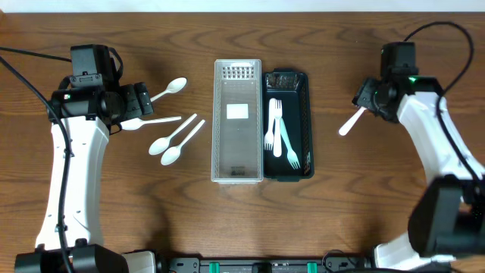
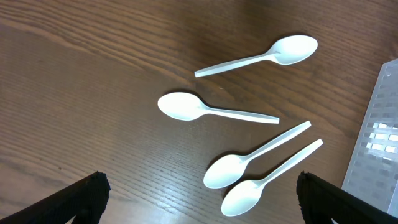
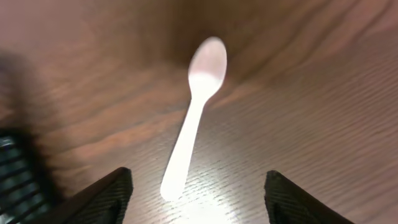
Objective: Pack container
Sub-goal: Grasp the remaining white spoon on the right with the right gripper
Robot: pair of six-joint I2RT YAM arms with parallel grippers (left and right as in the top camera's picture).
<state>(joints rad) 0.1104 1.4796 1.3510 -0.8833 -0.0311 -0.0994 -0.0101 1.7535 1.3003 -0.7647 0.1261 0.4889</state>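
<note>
White arm links [image 1: 76, 174], black joint housings [image 1: 91, 64], black cables [image 1: 30, 53], black pincer fingers [image 2: 84, 199], green light [image 1: 413, 78] on right arm [image 1: 426, 133].

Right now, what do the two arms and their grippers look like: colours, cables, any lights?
The left arm and right arm have smooth white links and black joint housings. Black cables loop off each. A small green light glows near the right arm's wrist. The left gripper and right gripper are black, with blunt dark fingers.
</note>
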